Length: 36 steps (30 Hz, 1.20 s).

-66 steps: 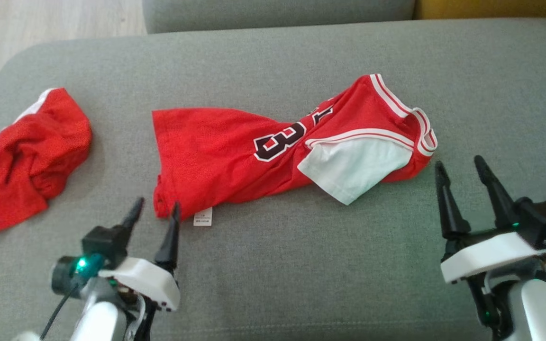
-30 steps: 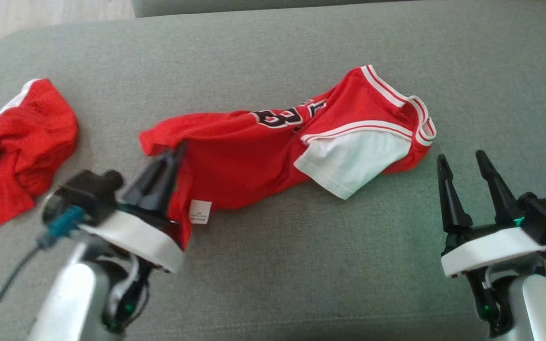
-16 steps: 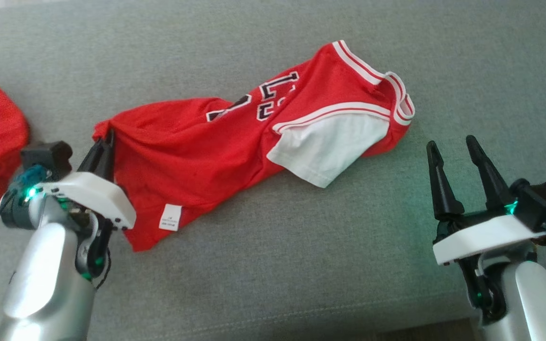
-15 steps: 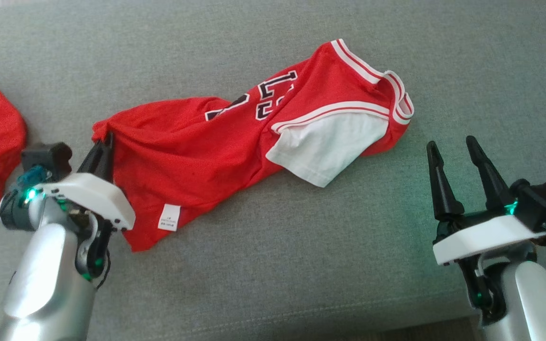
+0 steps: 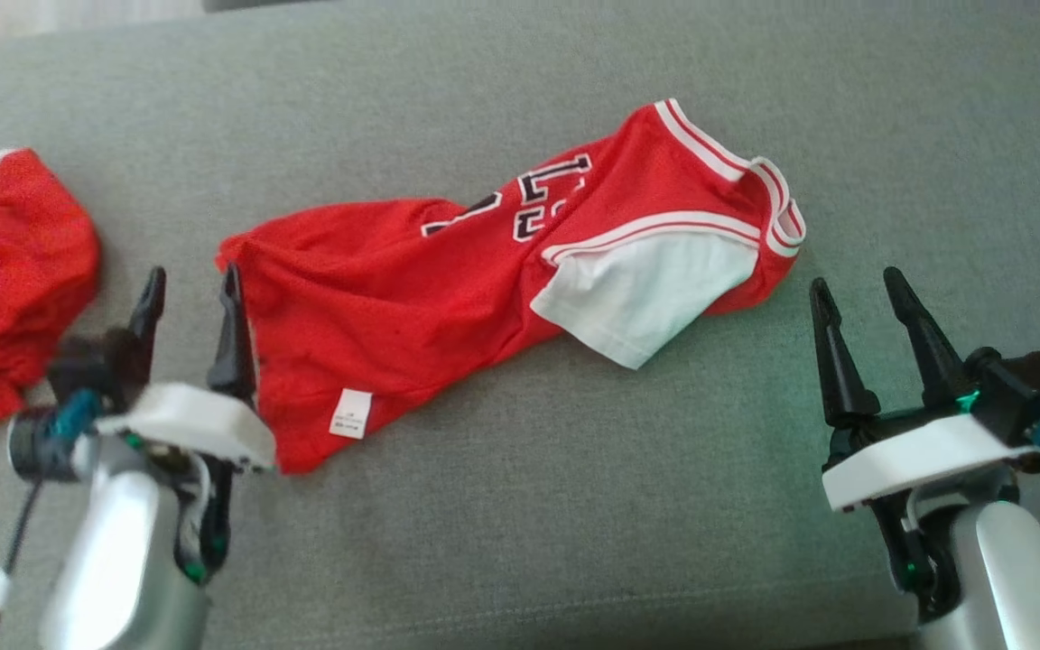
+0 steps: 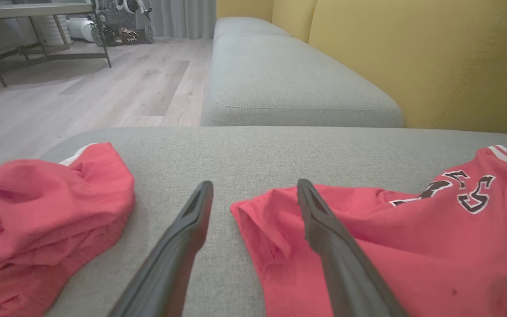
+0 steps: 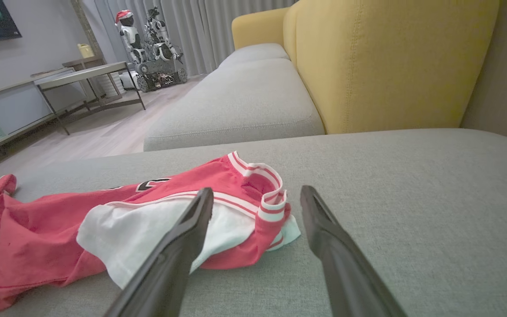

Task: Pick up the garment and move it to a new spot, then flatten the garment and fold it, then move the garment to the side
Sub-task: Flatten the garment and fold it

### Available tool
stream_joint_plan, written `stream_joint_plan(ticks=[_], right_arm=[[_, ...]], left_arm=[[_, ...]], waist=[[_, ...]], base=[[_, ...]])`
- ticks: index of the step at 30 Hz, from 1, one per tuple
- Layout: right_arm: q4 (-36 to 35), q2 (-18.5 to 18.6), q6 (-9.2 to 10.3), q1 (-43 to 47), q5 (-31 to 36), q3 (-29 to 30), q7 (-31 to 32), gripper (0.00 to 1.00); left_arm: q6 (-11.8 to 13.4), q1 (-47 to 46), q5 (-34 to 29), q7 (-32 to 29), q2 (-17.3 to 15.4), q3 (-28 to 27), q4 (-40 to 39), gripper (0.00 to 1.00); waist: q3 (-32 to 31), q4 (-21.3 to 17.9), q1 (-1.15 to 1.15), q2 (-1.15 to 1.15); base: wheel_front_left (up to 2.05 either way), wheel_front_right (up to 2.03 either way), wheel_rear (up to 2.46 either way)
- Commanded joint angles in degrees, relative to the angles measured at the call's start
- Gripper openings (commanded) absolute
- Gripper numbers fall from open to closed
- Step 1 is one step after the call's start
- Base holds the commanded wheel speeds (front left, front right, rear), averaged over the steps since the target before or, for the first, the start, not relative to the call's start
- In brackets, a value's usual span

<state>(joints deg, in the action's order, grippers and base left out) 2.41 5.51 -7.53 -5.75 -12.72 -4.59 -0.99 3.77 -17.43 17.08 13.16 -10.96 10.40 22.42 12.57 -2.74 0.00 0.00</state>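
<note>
The garment (image 5: 448,280), a red jersey with black numerals, white trim and a white sleeve, lies crumpled and stretched across the grey sofa cushion (image 5: 574,506). Its hem corner (image 6: 258,220) sits just past my left gripper (image 5: 190,282), which stands open at the jersey's left end; the right finger overlaps the fabric edge, and nothing is held. In the left wrist view this gripper (image 6: 255,188) straddles the hem corner. My right gripper (image 5: 849,284) hovers open, below and right of the collar (image 7: 271,193), empty; the same gripper (image 7: 257,194) faces the collar and white sleeve (image 7: 148,229).
A second red garment (image 5: 5,280) lies bunched at the cushion's left edge, also visible as the red heap (image 6: 38,211). A yellow backrest (image 7: 390,61) and another grey cushion (image 6: 288,83) stand behind. Wooden floor (image 6: 82,88) lies past the left edge.
My left gripper has opened and let go of the jersey's hem, which now rests on the cushion. The camera has shifted slightly. The right arm stays put.
</note>
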Motion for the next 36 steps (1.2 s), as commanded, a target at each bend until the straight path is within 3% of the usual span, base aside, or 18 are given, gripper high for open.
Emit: stream_joint_plan(ticks=[1, 12, 36], right_arm=[[-1.82, 0.76, 0.04, -1.25, 0.44, -1.11, 0.09, 1.0], [-1.59, 1.26, 0.04, 2.42, 1.1, -1.14, 1.77, 1.0], [-2.85, 0.46, 0.04, 5.39, 1.12, -1.0, 3.45, 1.0]], left_arm=[[0.66, -0.15, -0.68, 0.7, -1.08, -1.87, -3.0, 1.0], [4.0, 11.9, -2.93, 1.19, 0.08, 0.17, -14.91, 1.0], [4.47, 15.12, -2.95, -1.13, -1.74, 2.06, -18.28, 1.0]], waist=[[-1.21, 0.82, 0.0, 0.0], [-7.02, 2.98, 0.0, 0.0], [-9.22, 3.74, 0.0, 0.0]], base=[[0.0, 0.0, 0.0], [0.0, 0.0, 0.0], [0.0, 0.0, 0.0]])
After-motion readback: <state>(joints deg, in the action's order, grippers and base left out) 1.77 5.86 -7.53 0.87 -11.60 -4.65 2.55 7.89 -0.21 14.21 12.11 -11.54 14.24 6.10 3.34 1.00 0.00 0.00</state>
